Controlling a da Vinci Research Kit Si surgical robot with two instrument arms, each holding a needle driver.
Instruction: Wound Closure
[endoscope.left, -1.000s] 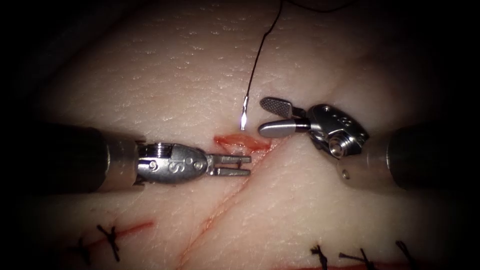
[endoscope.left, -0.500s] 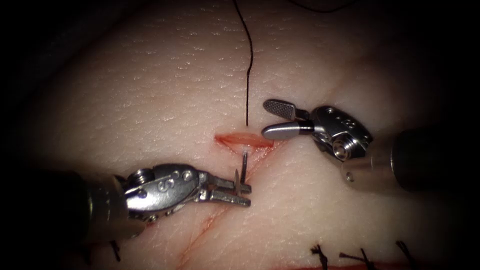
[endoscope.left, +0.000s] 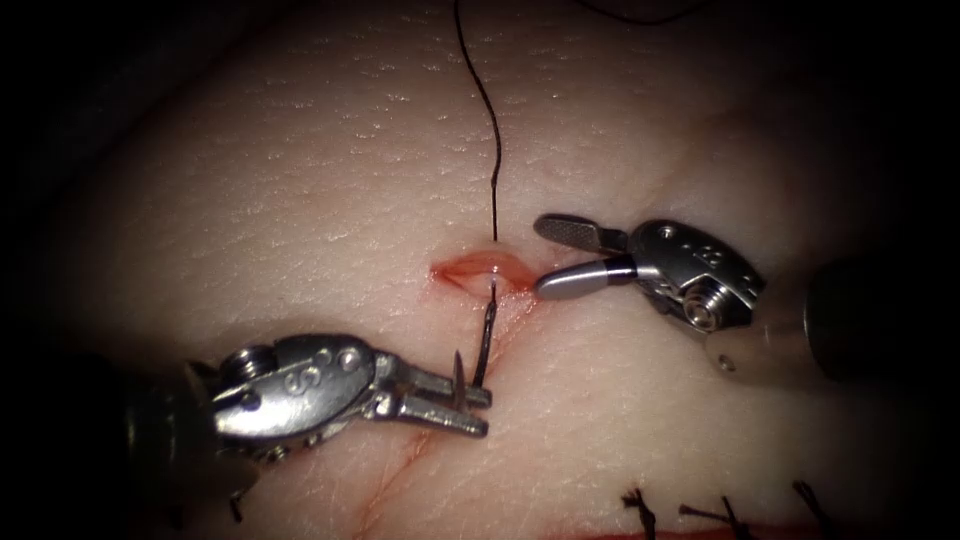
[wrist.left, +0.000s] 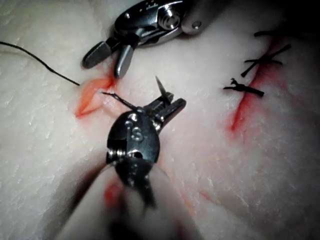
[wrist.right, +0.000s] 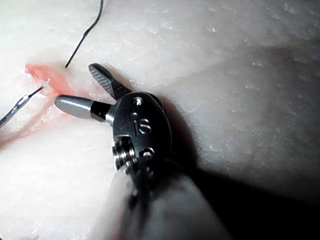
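Steel and curved, the needle (endoscope.left: 481, 350) sits in the closed jaws of the left tool (endoscope.left: 470, 400), gripped near its pointed end, just below the cut (endoscope.left: 485, 275); its tail end rises to the cut's lower lip, still in the tissue. Black thread (endoscope.left: 492, 150) runs from the cut up across the pale, pebbled tissue (endoscope.left: 300, 200). Right of the cut, the right tool (endoscope.left: 560, 258) hovers with jaws apart, holding nothing. Knotted black stitches (endoscope.left: 720, 515) lie well below the cut.
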